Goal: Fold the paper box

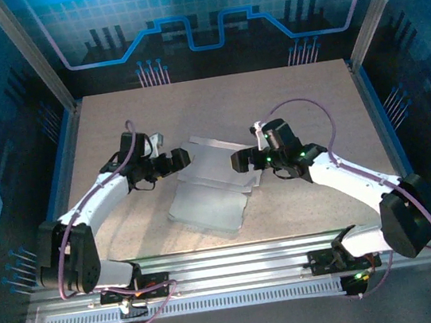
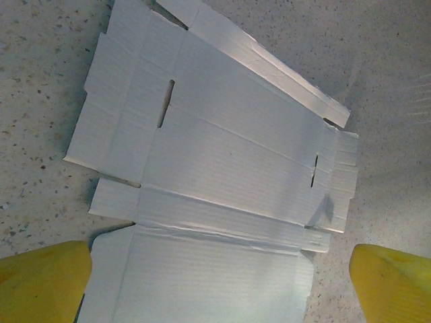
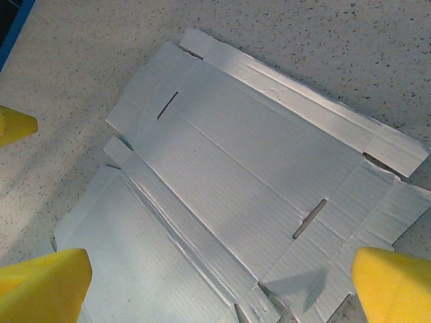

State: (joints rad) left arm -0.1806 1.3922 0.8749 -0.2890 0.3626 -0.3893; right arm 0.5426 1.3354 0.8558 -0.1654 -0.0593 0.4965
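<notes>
Paper box [image 1: 208,191] is lying flat and unfolded in the middle of the table [image 1: 303,101], pale side up, two slots showing. Left gripper [image 1: 184,158] and right gripper [image 1: 237,162] hover over its opposite edges, both spread wide, holding nothing

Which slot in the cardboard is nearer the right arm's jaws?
The gaping slot low in the right wrist view, beside the dark shadow. The other slot is a thin slit far across the paper box.
</notes>
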